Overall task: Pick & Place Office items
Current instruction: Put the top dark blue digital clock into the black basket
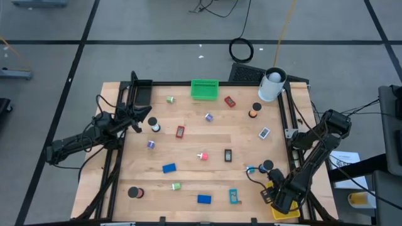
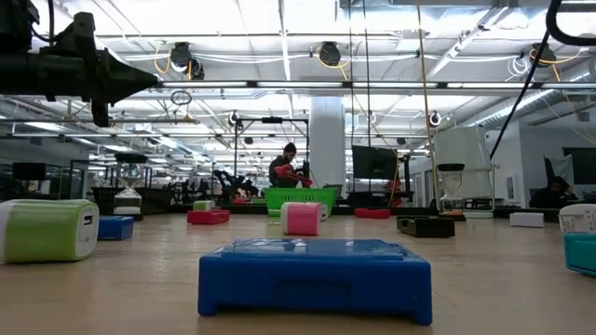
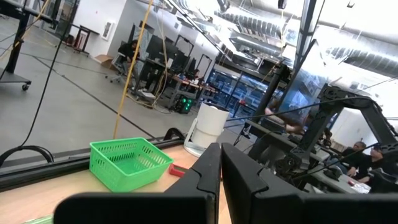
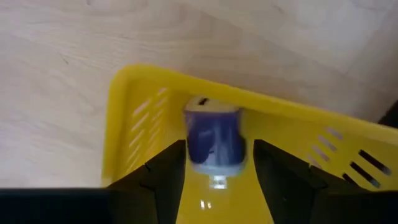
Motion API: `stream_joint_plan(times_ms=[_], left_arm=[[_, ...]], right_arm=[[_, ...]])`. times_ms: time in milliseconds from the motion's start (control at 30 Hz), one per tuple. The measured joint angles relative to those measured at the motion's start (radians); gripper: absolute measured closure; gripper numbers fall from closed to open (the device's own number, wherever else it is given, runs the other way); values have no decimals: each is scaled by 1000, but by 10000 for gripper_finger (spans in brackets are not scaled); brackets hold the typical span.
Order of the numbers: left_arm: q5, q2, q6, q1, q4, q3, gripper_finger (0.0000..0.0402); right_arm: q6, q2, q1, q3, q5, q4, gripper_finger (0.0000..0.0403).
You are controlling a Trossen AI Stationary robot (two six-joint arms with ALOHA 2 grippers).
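My right gripper (image 4: 217,180) hangs over the yellow bin (image 4: 134,124) at the table's near right corner (image 1: 271,188), pointing down, fingers apart. A small purple-blue item (image 4: 214,142) shows blurred between and just beyond its fingertips, inside the bin. My left gripper (image 3: 221,168) is shut on nothing, raised above the table's far left part (image 1: 137,122). Office items lie scattered on the wood: blue blocks (image 1: 169,168) (image 1: 204,199), red blocks (image 1: 180,131) (image 1: 230,101), black rolls (image 1: 134,192) (image 1: 267,165), a pink piece (image 1: 202,156). My right gripper has just let go of the purple-blue item. A gap shows between the item and one finger (image 4: 273,180). Whether the other finger (image 4: 168,177) touches the item, I cannot tell.
A green basket (image 1: 204,89) stands at the far edge, a big white cylinder (image 1: 272,85) at the far right corner. A black frame runs along the table's sides. In the low view a blue block (image 2: 315,277) lies nearest, a green piece (image 2: 47,230) at its left.
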Motion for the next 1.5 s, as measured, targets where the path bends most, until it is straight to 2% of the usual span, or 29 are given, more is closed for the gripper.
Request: stream_joint_plan(times_ms=[233, 400, 500, 633, 767, 900, 1100, 1200, 1300, 1400, 1500], left_arm=[[0, 0, 0, 0, 0, 0, 385], [0, 0, 0, 0, 0, 0, 385], [0, 0, 0, 0, 0, 0, 385], [0, 0, 0, 0, 0, 0, 385], [0, 0, 0, 0, 0, 0, 385], [0, 0, 0, 0, 0, 0, 385], [0, 0, 0, 0, 0, 0, 385], [0, 0, 0, 0, 0, 0, 385], [0, 0, 0, 0, 0, 0, 385], [0, 0, 0, 0, 0, 0, 385], [0, 0, 0, 0, 0, 0, 385]], right_arm=[[-37, -22, -1, 46, -72, -47, 234], [-113, -55, 0, 135, -82, -205, 267], [-154, -80, 0, 182, -47, -340, 290], [-219, -128, 0, 216, 44, -431, 322], [-331, -184, -3, 215, 198, -478, 351], [-506, -243, -41, 215, 367, -500, 375], [-842, -325, -172, 215, 570, -490, 401], [-1037, -345, -248, 197, 683, -425, 400], [-1279, -366, -336, 129, 760, -266, 400], [-1526, -390, -445, 28, 759, -10, 399], [-1789, -412, -558, -88, 681, 313, 399]])
